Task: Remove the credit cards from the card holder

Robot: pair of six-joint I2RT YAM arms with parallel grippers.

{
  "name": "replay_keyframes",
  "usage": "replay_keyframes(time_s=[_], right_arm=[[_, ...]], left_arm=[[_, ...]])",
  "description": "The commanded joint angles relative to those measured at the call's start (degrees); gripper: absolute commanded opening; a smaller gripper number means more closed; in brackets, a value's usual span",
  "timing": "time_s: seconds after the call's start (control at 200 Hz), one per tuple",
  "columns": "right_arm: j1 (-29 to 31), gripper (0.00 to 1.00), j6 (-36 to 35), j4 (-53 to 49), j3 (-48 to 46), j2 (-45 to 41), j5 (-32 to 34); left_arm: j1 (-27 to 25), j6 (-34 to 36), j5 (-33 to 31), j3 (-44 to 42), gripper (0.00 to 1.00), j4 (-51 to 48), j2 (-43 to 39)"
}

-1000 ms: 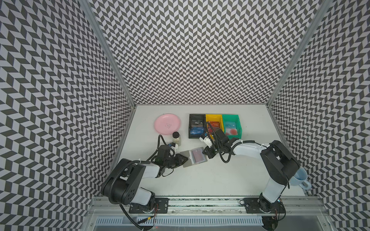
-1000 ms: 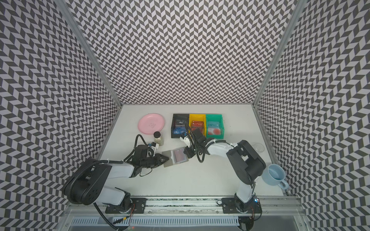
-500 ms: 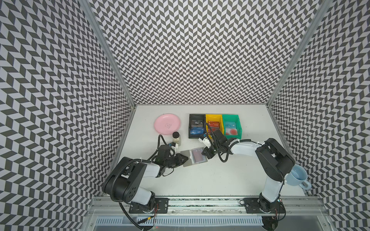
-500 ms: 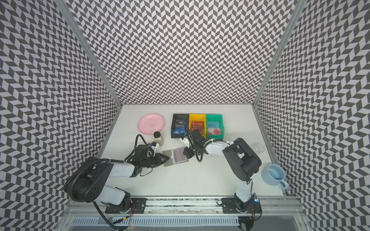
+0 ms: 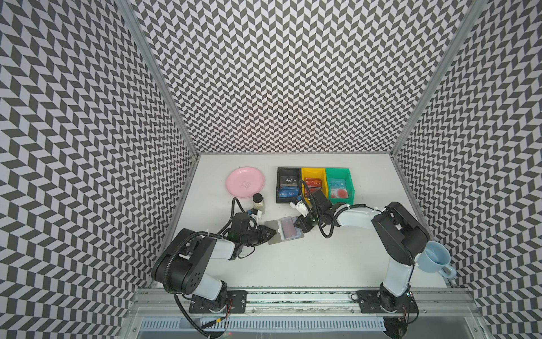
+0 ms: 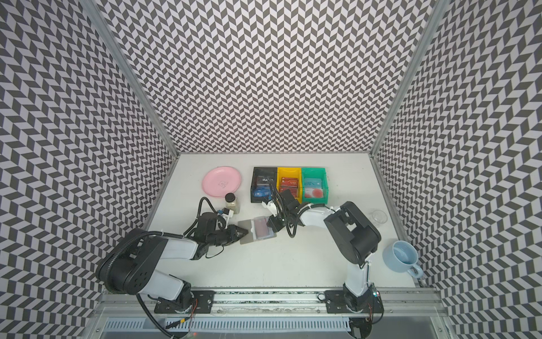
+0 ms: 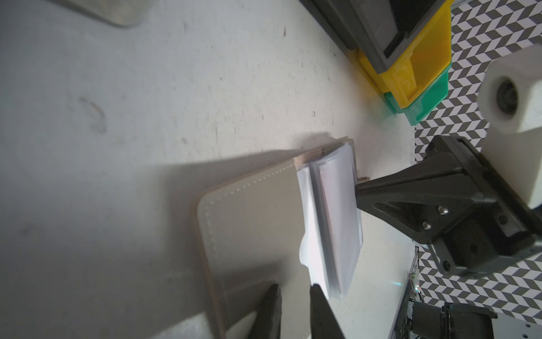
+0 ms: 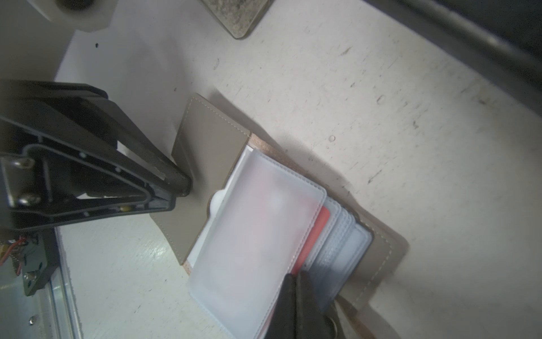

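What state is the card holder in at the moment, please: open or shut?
Open. The card holder lies spread, its grey cover folded back, its clear sleeves fanned out, and a red card showing between them.

You have the card holder [image 5: 283, 233] mid-table. Behind it the bin row [image 5: 313, 169], credit cards [image 5: 286, 192] inside; behind-left a jar [image 5: 258, 203], plate [image 5: 245, 182] beyond; left gripper [image 5: 272, 233] on its left flap, right gripper [image 5: 299, 228] at its right edge; mug [image 5: 434, 259] far right
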Motion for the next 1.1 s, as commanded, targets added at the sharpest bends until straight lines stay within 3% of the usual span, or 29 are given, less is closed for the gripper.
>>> replay_keyframes(time_s=[0.0, 0.466, 0.856, 0.991, 1.096], right_arm=[[0.7, 0.0, 0.4, 0.4, 0.8, 1.6, -1.5], [1.4, 0.0, 0.5, -0.2, 1.4, 1.5, -0.6], [1.4, 0.0, 0.4, -0.5, 1.1, 2.8, -0.1], [1.4, 0.0, 0.3, -0.4, 0.7, 2.9, -0.1], [1.4, 0.0, 0.3, -0.3, 0.4, 2.8, 0.0]], left_arm=[[-0.3, 0.6, -1.0, -1.3, 0.22, -1.1, 0.8], [-0.3, 0.5, -0.3, -1.1, 0.21, -1.6, 0.0], [0.7, 2.9, -6.0, 4.2, 0.3, -23.9, -23.0], [0.7, 1.0, -4.9, 4.3, 0.32, -23.7, -28.2], [0.8, -1.5, -1.5, 2.1, 0.33, -17.5, -26.6]])
